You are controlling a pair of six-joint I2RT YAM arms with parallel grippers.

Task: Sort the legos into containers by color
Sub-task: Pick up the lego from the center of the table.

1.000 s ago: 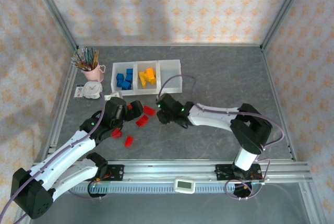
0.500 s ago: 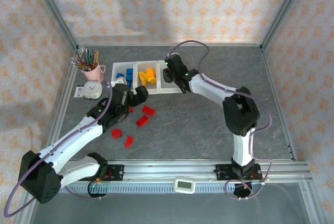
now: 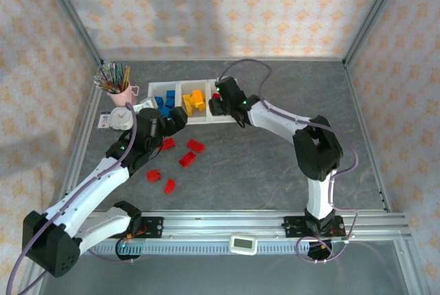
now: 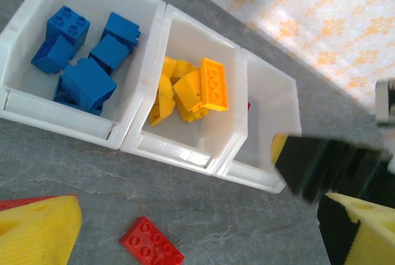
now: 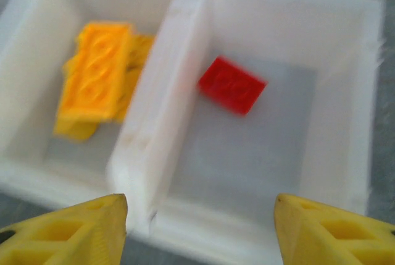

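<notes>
Your right gripper [image 5: 197,218] hangs over the right-hand bin of the containers [image 5: 154,123], and its yellow fingertips [image 5: 80,228] stand apart with nothing between them. Below the gap a single red brick [image 5: 232,84] lies flat on that bin's floor, near its far wall and clear of both fingers; the wrist picture is blurred, so finer detail is lost. Just across the dividing wall, the yellow-orange bricks [image 5: 99,73] sit heaped in the middle bin.

Your left gripper [image 4: 197,240] is spread wide and holds nothing. It hovers above the table [image 4: 92,166] just in front of the tray. A flat red plate brick [image 4: 151,243] lies on the grey surface between its pads [image 4: 37,234], touching neither, and the edge of another red piece [image 4: 24,202] peeks out behind the left pad.

In that wrist view you can see the blue bricks [image 4: 86,83] piled in the left bin.

In the top view, five loose red legos [image 3: 186,159] lie scattered on the table in front of the tray, beside and beneath your left arm. A pink cup of pencils [image 3: 122,92] stands left of the tray.
</notes>
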